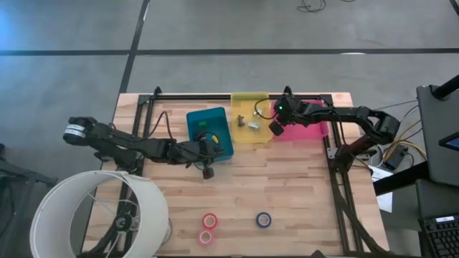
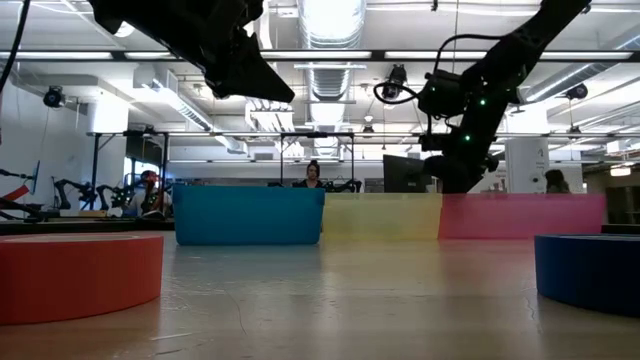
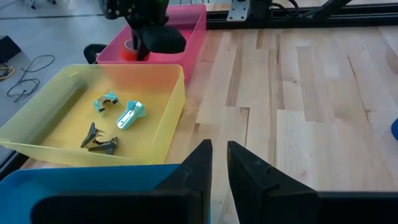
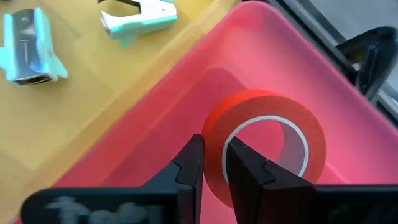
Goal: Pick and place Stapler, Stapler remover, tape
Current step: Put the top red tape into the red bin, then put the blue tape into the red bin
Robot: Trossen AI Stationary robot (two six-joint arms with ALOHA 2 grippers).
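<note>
Fingers (image 4: 186,163) of the right gripper (image 4: 213,163) are closed with only a slit between them, around the wall of a red tape roll (image 4: 267,144) in the pink bin (image 4: 155,134), holding it. Left gripper (image 3: 216,163) is closed and empty, at the blue bin (image 3: 81,180) rim; three more tape rolls (image 1: 209,221) lie on the counter (image 1: 287,186).

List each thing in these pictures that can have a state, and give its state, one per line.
Left gripper: shut, empty, by the blue bin.
Right gripper: shut on red tape, over the pink bin.
Red tape: in pink bin.
Three tapes: on table.
Yellow bin: holds removers.
</note>
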